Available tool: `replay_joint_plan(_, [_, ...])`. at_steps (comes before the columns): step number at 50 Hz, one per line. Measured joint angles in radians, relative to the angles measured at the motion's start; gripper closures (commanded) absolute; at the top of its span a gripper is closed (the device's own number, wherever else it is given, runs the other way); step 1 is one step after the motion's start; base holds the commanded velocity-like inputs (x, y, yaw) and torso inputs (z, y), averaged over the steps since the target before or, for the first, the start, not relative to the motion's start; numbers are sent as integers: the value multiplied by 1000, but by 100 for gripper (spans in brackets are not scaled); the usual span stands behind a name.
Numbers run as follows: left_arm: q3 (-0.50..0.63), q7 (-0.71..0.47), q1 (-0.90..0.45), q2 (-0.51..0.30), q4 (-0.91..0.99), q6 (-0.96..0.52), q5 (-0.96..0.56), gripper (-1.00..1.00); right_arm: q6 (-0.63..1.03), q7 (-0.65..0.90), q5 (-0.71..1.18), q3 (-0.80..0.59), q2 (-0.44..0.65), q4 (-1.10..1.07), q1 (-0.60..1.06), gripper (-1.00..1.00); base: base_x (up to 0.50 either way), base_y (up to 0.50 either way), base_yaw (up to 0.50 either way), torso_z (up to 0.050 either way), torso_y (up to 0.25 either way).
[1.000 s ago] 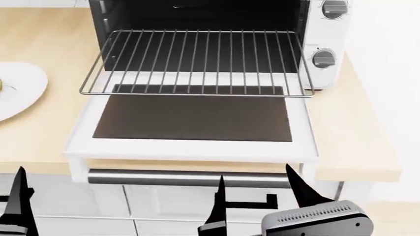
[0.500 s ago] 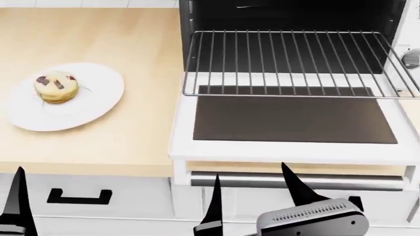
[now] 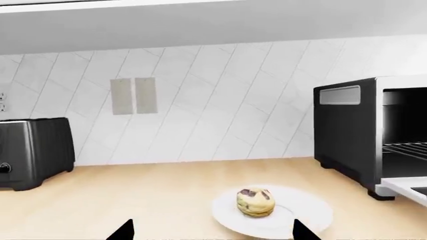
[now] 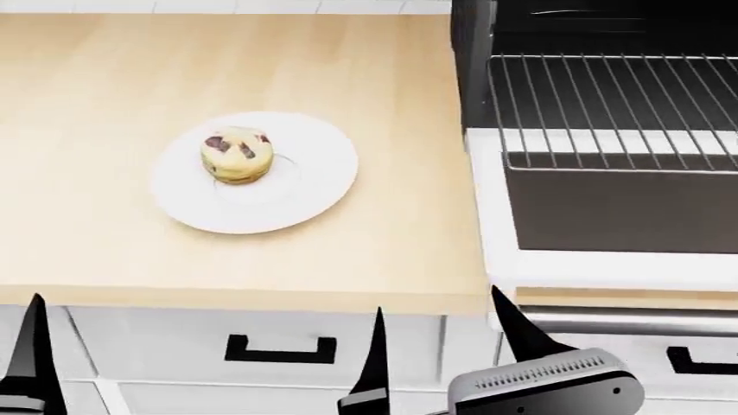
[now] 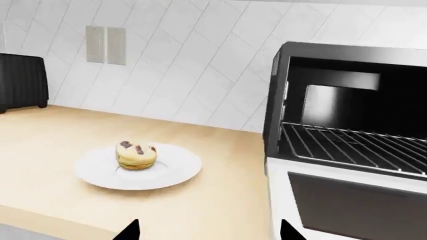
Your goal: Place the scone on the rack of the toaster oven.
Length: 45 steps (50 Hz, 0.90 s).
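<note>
The scone [image 4: 237, 156] sits on a round white plate [image 4: 311, 186] on the wooden counter, left of the toaster oven [image 4: 475, 52]. The oven's glass door [image 4: 623, 212] lies open and flat. The wire rack [image 4: 617, 112] is pulled out over it and bears nothing. My right gripper [image 4: 438, 303] is open and empty, low in front of the counter edge between plate and oven. Only one finger [image 4: 31, 346] of my left gripper shows in the head view. In the left wrist view the left gripper [image 3: 212, 226] is open, with the scone [image 3: 255, 202] just ahead of it. The right wrist view shows the right gripper [image 5: 205, 226] open, the scone [image 5: 136, 155] ahead and the rack [image 5: 353, 145] beside it.
A black toaster [image 3: 33, 152] stands far along the counter by the tiled wall. White drawers with black handles [image 4: 280, 350] lie under the counter's front edge. The open oven door juts out past the counter edge at the right.
The head view has swung left: the oven slid to the right edge of the picture, and the plate with the scone moved toward the middle. Both grippers stay open and low.
</note>
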Motion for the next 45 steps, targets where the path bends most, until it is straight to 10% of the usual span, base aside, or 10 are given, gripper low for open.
replay_joint_plan(15, [12,-7,-33,-12,-4,-27,-13,-100,3,6,31,9,-3,17,16,-100,0,333,0,30,64])
replay_joint_plan(45, [-112,-35,-543,-111,52,-515,-344,-100,392,-33,196,50,42,-43,473,-100,0,0,0,0,0])
